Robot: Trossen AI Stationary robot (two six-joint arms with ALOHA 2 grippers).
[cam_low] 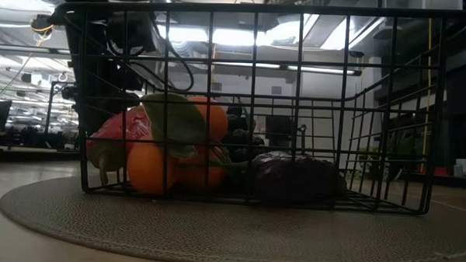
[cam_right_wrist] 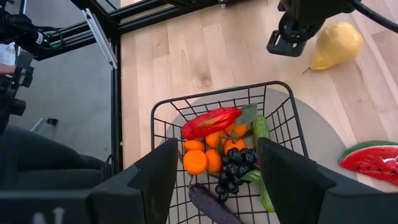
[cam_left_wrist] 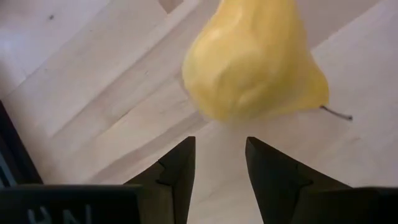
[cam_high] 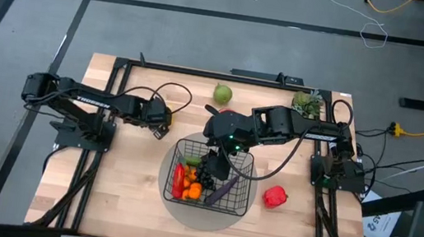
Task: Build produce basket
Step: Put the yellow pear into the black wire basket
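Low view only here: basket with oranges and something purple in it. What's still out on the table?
Observer: A watermelon slice lies on the wood, off to one side of the basket.
Operator: Anything else?
Observer: A green pear sits near the table's top edge in the high view.
Operator: Where's the left gripper?
Observer: Left gripper is at a yellow pear, jaws open, with the pear just ahead of them and not between.
Operator: Right one?
Observer: Right gripper hangs over the basket, jaws open and empty.
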